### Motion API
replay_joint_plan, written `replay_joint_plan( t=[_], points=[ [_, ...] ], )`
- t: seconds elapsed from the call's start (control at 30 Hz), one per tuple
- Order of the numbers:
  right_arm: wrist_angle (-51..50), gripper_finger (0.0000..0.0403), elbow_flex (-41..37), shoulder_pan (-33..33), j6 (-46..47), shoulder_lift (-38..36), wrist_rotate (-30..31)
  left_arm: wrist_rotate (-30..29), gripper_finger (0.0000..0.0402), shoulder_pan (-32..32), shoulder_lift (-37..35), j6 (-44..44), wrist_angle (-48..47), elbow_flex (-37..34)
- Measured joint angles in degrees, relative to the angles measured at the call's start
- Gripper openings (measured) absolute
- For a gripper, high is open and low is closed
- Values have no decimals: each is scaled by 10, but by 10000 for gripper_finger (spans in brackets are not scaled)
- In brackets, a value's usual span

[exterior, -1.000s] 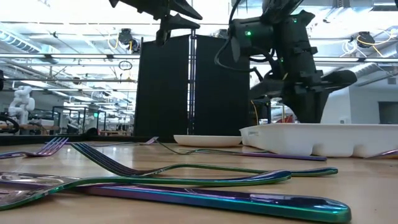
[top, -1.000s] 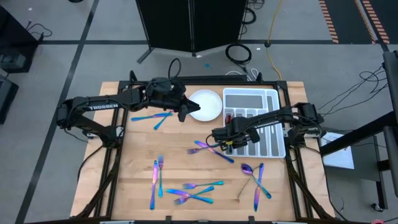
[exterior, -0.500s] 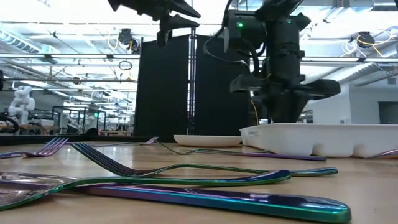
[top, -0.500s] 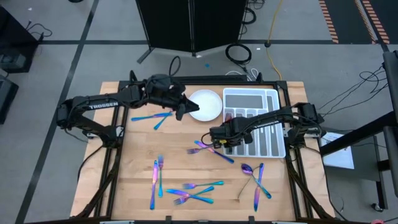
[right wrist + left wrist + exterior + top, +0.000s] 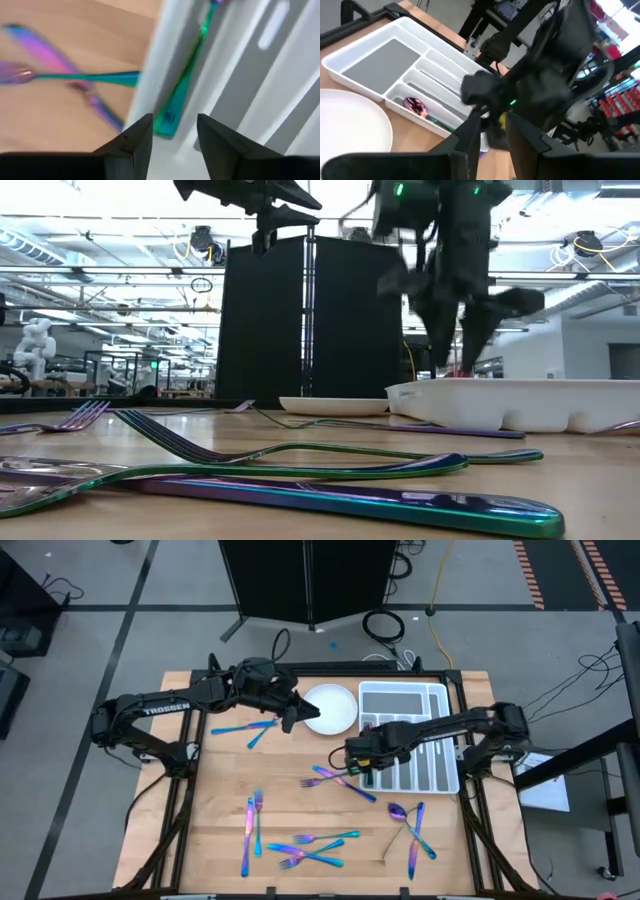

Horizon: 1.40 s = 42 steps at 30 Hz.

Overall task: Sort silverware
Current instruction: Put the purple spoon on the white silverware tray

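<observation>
The silverware lies scattered on the wooden table: two pieces at the far left [image 5: 245,728], a crossed pair mid-table [image 5: 340,782], two at the near left [image 5: 252,825], several near the front [image 5: 312,848], more at the near right [image 5: 410,830]. One spoon [image 5: 185,75] lies in the leftmost narrow slot of the white tray [image 5: 405,695]. My right gripper [image 5: 172,135] hangs open above that slot, over the spoon's handle end, pointing down. My left gripper [image 5: 492,132] hovers open and high beside the white plate [image 5: 335,705], with nothing between its fingers.
The tray stands at the table's far right, its wide compartment [image 5: 385,57] and the other narrow slots beside the spoon's. The plate sits just left of it. A black panel [image 5: 300,320] rises beyond the far edge. Bare wood shows between the silverware groups.
My right gripper has risen from low at the tray's left slot, and its fingers now stand spread apart. The spoon stays lying in the slot.
</observation>
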Motion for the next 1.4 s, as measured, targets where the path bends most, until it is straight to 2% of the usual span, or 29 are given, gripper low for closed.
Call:
replay_joint_plan(
  t=[0.2,0.33,0.53,0.73,0.9,1.0,1.17,1.4],
  points=[
    [-2,140,0,52,-8,-95,28,0,91,-7,0,48,-22,0],
    [2,140,0,127,6,-132,43,0,91,-19,0,88,-50,0],
    [-3,140,0,268,25,-116,54,-2,91,-49,1,102,-29,0],
    [-8,139,-1,367,56,-77,74,-30,91,-90,18,78,74,1],
    [-8,139,-39,407,131,-74,89,-33,91,-111,63,15,153,1],
    [2,139,-80,422,161,-75,70,-33,91,-120,94,-17,176,1],
    [84,139,-150,425,173,-75,52,-29,91,-134,130,-61,200,1],
    [95,139,-193,425,174,-75,53,-27,91,-138,131,-79,227,1]
  ],
)
